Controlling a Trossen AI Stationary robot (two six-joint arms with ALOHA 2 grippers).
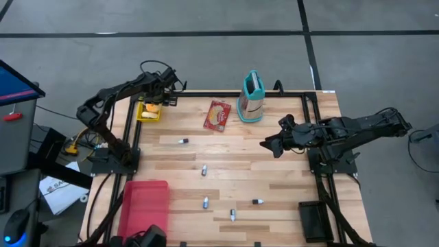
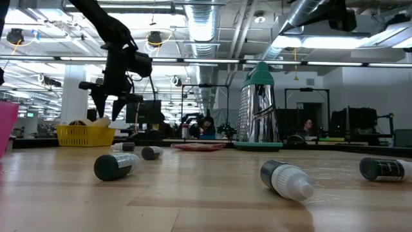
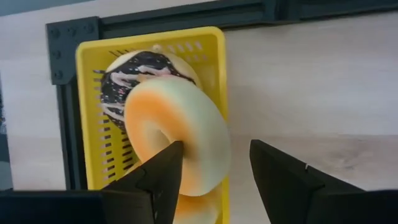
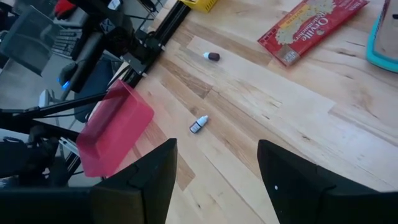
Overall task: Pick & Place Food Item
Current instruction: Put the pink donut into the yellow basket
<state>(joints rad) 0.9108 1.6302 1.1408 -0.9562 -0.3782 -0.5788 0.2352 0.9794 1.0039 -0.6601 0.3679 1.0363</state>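
Orange donut (image 3: pixel 177 134) sits propped on edge in the yellow basket (image 3: pixel 87 62), leaning on a chocolate donut (image 3: pixel 124 78). We judge it light, soft and squashy, so we'd pinch across the ring rim, gently. Left gripper (image 3: pixel 214 171) hangs just over the basket, jaws apart, holding nothing, one finger (image 3: pixel 158 177) by the donut hole. Right gripper (image 1: pixel 269 145) waits well away from the basket over the tabletop (image 1: pixel 274 178), released.

Overhead view straight down, low view level across table (image 1: pixel 274 171), wrist views close; yellow basket (image 1: pixel 149 111) shared.
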